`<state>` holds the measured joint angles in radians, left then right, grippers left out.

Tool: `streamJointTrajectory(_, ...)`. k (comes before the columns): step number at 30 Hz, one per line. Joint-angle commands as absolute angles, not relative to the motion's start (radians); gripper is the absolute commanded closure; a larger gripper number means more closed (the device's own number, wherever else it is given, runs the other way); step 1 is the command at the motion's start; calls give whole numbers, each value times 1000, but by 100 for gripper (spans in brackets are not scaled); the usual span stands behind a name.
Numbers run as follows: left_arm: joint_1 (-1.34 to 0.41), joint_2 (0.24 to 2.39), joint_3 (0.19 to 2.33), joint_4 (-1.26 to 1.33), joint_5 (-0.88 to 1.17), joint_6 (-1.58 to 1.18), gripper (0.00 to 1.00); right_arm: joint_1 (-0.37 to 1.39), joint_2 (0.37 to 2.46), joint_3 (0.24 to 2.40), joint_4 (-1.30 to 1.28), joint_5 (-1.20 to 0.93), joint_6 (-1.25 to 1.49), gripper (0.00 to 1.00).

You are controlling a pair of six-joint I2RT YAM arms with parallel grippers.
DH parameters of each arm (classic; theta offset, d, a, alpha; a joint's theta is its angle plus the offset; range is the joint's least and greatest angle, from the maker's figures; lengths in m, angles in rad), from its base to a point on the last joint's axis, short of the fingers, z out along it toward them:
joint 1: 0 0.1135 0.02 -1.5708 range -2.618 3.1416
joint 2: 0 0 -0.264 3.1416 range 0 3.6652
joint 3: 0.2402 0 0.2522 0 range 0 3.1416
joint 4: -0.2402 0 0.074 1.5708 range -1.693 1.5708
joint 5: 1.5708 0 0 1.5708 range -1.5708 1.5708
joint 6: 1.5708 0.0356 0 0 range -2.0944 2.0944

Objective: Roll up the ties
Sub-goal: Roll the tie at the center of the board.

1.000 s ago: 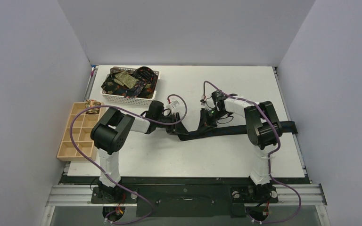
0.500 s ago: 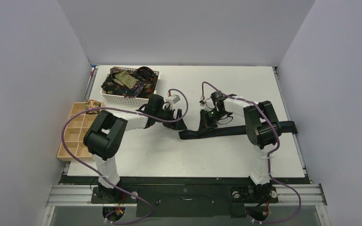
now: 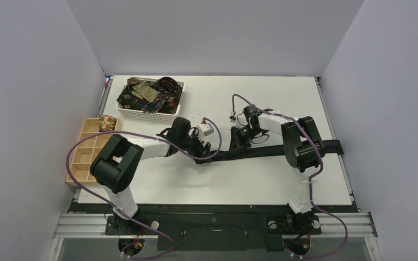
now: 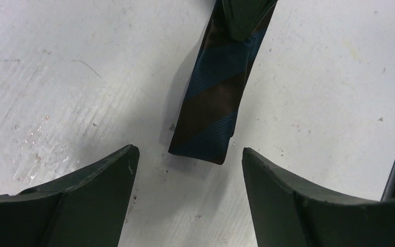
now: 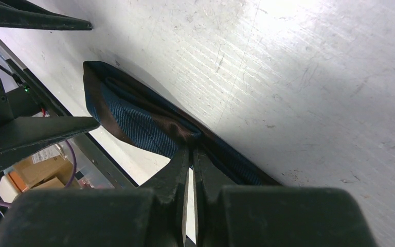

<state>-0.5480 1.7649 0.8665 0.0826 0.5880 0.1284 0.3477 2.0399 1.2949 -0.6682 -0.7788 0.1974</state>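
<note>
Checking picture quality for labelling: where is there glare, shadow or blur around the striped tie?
Left wrist: tie sharp, soft shadow along its left edge. Right wrist: glare on table top right, right gripper dark and featureless. Top external: evenly lit.

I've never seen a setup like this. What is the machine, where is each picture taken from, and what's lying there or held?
Two robot arms, the left arm and right arm, stand at the near edge of a white table. The wide picture looks down from above and behind them; the close-ups come from wrist cameras. A blue-and-brown striped tie lies stretched across the table. The right end effector is shut on it. The left end effector is open over the tie's end, holding nothing. At the back left a white lattice basket holds loose ties; a wooden compartment tray nearby holds one rolled tie.
</note>
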Motion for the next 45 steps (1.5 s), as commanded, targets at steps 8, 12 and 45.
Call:
streamJointTrajectory(8,-597,1812,892,53,610,301,51,348,2053,1256,-633,-604,141,100)
streamJointTrajectory(12,-602,1771,901,61,631,321,63,353,2049,1249,-625,-592,143,100)
streamJointTrajectory(45,-716,1935,1047,252,654,264,63,370,2050,1233,-590,-669,164,100)
